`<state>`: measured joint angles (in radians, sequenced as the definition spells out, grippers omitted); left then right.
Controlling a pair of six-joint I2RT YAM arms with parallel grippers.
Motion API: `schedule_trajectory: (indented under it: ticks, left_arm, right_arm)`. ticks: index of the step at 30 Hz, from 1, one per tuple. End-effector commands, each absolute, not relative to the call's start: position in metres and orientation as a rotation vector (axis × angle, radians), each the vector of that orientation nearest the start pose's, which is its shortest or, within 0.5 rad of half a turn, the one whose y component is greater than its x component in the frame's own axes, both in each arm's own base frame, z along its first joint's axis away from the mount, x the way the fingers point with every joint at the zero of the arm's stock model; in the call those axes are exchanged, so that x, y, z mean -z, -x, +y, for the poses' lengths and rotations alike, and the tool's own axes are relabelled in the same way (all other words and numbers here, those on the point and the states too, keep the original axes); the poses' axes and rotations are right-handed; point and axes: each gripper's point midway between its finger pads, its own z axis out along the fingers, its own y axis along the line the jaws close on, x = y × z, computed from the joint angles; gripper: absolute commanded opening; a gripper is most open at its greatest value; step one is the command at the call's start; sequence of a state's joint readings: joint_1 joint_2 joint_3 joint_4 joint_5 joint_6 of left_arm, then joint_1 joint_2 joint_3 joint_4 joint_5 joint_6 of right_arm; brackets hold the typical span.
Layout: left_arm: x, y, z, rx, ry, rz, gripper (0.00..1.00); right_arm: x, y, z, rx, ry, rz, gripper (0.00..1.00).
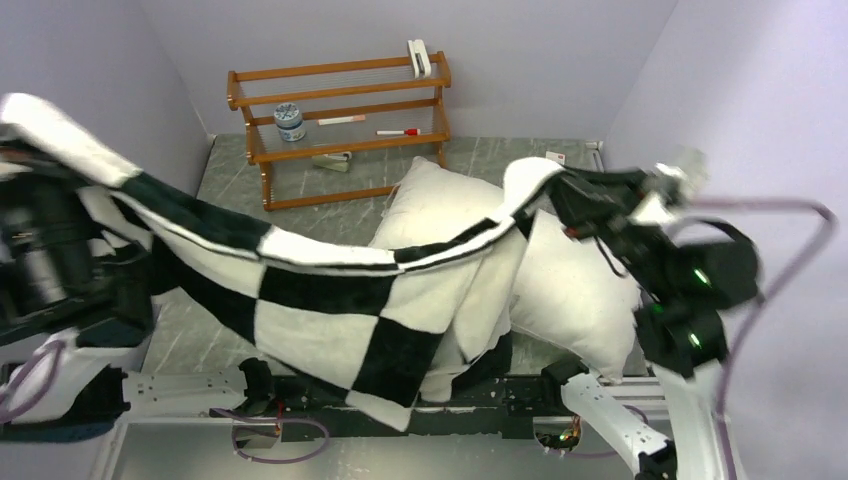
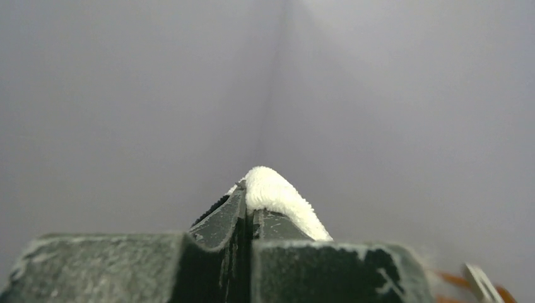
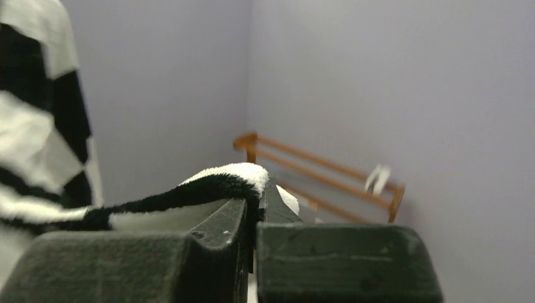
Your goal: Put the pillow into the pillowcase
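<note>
The black-and-white checkered pillowcase (image 1: pixel 340 310) hangs stretched between both arms above the table. My left gripper (image 2: pixel 250 196) is raised at the far left, shut on a white edge of the pillowcase (image 2: pixel 277 196). At the right, my right gripper (image 3: pixel 258 196) is shut on the pillowcase's (image 3: pixel 189 192) other edge. The white pillow (image 1: pixel 570 290) lies on the table under and behind the cloth, its near part hidden by the hanging fabric; its upper left corner (image 1: pixel 430 200) shows above the stretched edge.
A wooden rack (image 1: pixel 340 125) stands at the back of the table with a small jar (image 1: pixel 290 122), markers and a white clip on it. Purple walls close in on three sides. The grey table (image 1: pixel 230 180) shows at the back left.
</note>
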<state>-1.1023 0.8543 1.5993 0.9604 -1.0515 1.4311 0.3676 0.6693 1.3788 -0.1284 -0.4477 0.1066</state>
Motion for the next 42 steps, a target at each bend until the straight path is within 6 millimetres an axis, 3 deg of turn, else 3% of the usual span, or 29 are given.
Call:
schedule_trajectory:
  ticks: [1,3,8,11,13,16,19,22,23,25,28,29,31,34,38,41,42]
  left_arm:
    - [-0.62,-0.158,0.059,-0.279,0.337,0.968,0.05]
    - [-0.592,-0.157,0.072,-0.22,0.402,0.993,0.05]
    - [-0.546,-0.189,0.093,0.121,0.378,1.083,0.05]
    - [-0.552,-0.191,0.065,0.053,0.21,1.124,0.05]
    - [-0.574,-0.182,0.043,-0.033,0.147,1.099,0.05]
    - [-0.616,-0.162,0.015,-0.172,0.13,1.052,0.05]
    - [-0.648,-0.135,-0.028,-0.311,0.111,0.99,0.05]
    - [-0.662,-0.11,-0.091,-0.373,0.034,0.918,0.05]
    - [-0.663,-0.111,-0.105,-0.349,0.018,0.909,0.05]
    - [-0.661,-0.139,-0.128,-0.332,-0.006,0.915,0.05]
    - [-0.639,-0.219,-0.167,-0.437,-0.116,1.024,0.05]
    - [-0.628,-0.24,-0.171,-0.465,-0.111,1.063,0.05]
    - [-0.609,-0.276,-0.161,-0.531,-0.037,1.125,0.05]
    - [-0.584,-0.315,-0.125,-0.614,0.091,1.185,0.05]
    - [-0.563,-0.333,-0.061,-0.638,0.244,1.223,0.05]
    - [-0.549,-0.331,-0.001,-0.67,0.341,1.218,0.05]
    - [-0.545,-0.33,0.01,-0.674,0.351,1.214,0.05]
  right_arm:
    - [-0.472,-0.242,0.161,-0.664,0.432,1.367,0.0]
    - [-0.433,-0.271,0.167,-0.653,0.408,1.462,0.0]
    - [-0.348,-0.316,0.179,-0.632,0.381,1.674,0.0]
    - [-0.32,-0.33,0.181,-0.61,0.371,1.746,0.0]
    - [-0.318,-0.335,0.181,-0.603,0.365,1.75,0.0]
    - [-0.329,-0.336,0.181,-0.609,0.353,1.731,0.0]
    - [-0.342,-0.332,0.183,-0.632,0.362,1.688,0.0]
    - [-0.348,-0.327,0.181,-0.638,0.342,1.657,0.0]
    - [-0.35,-0.325,0.18,-0.641,0.336,1.645,0.0]
    - [-0.352,-0.322,0.181,-0.664,0.325,1.637,0.0]
    - [-0.355,-0.316,0.185,-0.708,0.32,1.643,0.0]
    - [-0.355,-0.313,0.186,-0.723,0.318,1.644,0.0]
    - [-0.356,-0.309,0.184,-0.729,0.302,1.647,0.0]
    - [-0.355,-0.304,0.175,-0.708,0.25,1.674,0.0]
    - [-0.356,-0.291,0.161,-0.666,0.206,1.714,0.0]
    - [-0.362,-0.275,0.15,-0.624,0.208,1.754,0.0]
    - [-0.366,-0.27,0.145,-0.604,0.208,1.761,0.0]
